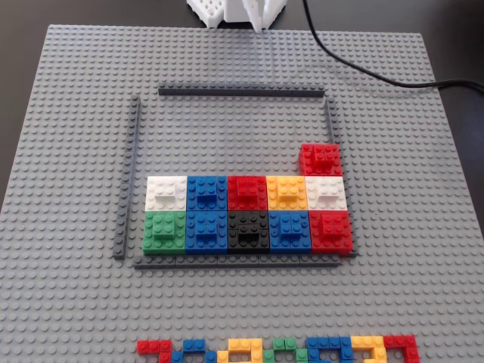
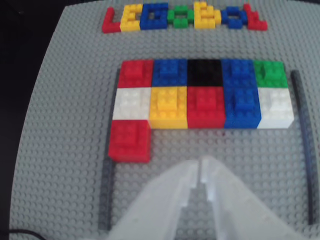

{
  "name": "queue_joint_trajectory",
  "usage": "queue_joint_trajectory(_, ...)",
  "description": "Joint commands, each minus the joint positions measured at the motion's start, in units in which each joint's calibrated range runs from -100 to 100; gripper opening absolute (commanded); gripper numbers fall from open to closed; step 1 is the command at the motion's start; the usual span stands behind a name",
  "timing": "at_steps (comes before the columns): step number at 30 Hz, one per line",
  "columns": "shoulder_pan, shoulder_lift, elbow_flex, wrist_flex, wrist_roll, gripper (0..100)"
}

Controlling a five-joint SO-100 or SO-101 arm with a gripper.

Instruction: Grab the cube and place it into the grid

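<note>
The red cube (image 1: 321, 159) stands inside the grid (image 1: 242, 92), in the third row at the right end as the fixed view shows it, against the right strip and touching the white block in front of it. In the wrist view the cube (image 2: 130, 141) is at the left, beside the grid's left strip (image 2: 106, 195). My white gripper (image 2: 200, 164) is shut and empty, its tips together above bare baseplate inside the grid, to the right of the cube and apart from it. In the fixed view only the gripper's end (image 1: 261, 21) shows, at the top edge.
Two full rows of coloured blocks (image 1: 246, 212) fill the front of the grid. A thin multicoloured strip (image 1: 280, 350) lies at the near edge of the light-grey baseplate (image 1: 68, 151). A black cable (image 1: 363, 72) crosses the back right corner.
</note>
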Motion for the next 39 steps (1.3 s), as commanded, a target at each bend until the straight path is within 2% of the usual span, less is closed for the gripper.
queue_joint_trajectory(1, 0.26, -5.68, 3.4, -0.96, 0.39, 0)
queue_joint_trajectory(12, -0.18, -11.79, 15.37, -3.25, 0.05, 0)
queue_joint_trajectory(39, -0.33, -11.7, 32.58, -5.35, -0.05, 0)
